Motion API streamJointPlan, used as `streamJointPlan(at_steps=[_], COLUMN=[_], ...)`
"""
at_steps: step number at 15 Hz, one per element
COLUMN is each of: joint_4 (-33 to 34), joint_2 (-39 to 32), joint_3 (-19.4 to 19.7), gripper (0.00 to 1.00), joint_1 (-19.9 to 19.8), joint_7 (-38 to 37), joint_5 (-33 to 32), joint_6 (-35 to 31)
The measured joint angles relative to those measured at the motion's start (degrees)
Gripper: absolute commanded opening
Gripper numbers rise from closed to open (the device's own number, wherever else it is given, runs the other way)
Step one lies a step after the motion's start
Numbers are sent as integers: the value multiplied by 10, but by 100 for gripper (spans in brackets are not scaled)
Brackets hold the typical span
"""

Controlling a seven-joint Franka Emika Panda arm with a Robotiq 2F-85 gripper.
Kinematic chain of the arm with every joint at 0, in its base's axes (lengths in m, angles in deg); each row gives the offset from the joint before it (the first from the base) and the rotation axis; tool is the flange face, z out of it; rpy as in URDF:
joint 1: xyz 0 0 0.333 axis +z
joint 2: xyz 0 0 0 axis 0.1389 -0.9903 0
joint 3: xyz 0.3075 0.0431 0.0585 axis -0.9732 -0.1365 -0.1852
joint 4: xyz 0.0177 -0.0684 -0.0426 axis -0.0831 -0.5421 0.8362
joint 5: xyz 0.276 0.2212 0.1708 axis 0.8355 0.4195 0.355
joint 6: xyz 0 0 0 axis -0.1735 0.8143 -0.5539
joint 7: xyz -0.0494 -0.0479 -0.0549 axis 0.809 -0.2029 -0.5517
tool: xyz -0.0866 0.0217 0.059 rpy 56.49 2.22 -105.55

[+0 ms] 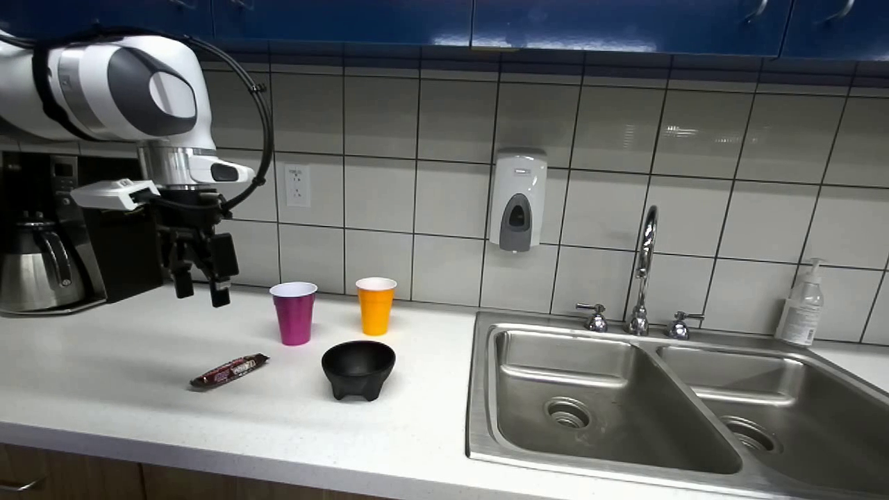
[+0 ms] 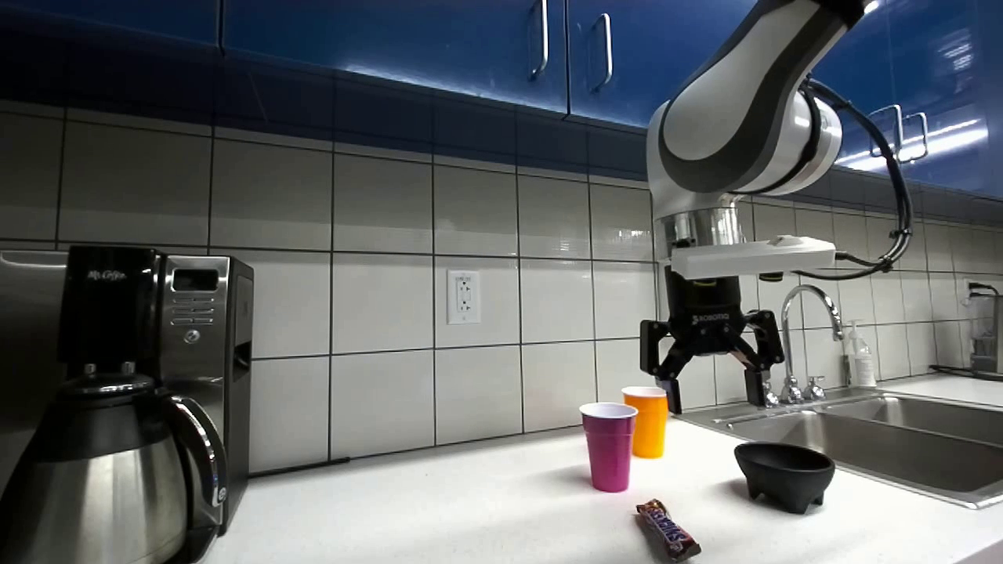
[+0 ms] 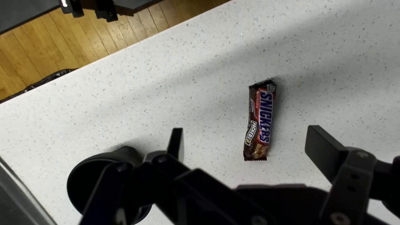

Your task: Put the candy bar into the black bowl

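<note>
The candy bar (image 1: 229,371), in a dark maroon Snickers wrapper, lies flat on the white counter in both exterior views (image 2: 668,531). The black bowl (image 1: 358,368) stands upright beside it and also shows in an exterior view (image 2: 783,474); its inside looks empty. My gripper (image 1: 201,292) is open and empty, well above the counter (image 2: 715,395). In the wrist view the candy bar (image 3: 261,122) appears between and ahead of the open fingers (image 3: 245,140), apart from them. The black bowl (image 3: 89,181) is at lower left there, partly hidden by a finger.
A pink cup (image 1: 295,316) and an orange cup (image 1: 376,309) stand behind the bowl and bar, near the tiled wall. A steel double sink (image 1: 479,389) lies beyond the bowl. A coffee maker (image 2: 208,313) stands at the counter's other end. Blue cabinets (image 1: 347,21) hang above.
</note>
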Motion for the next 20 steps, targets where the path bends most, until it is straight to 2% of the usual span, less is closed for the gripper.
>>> streamJointPlan(at_steps=[10, 20], joint_4=[-10, 3], joint_2=[-58, -140], joint_3=[-18, -8], gripper=[100, 100], joint_1=[0, 0], joint_7=[-110, -129], joint_5=[0, -4], joint_6=[-63, -118])
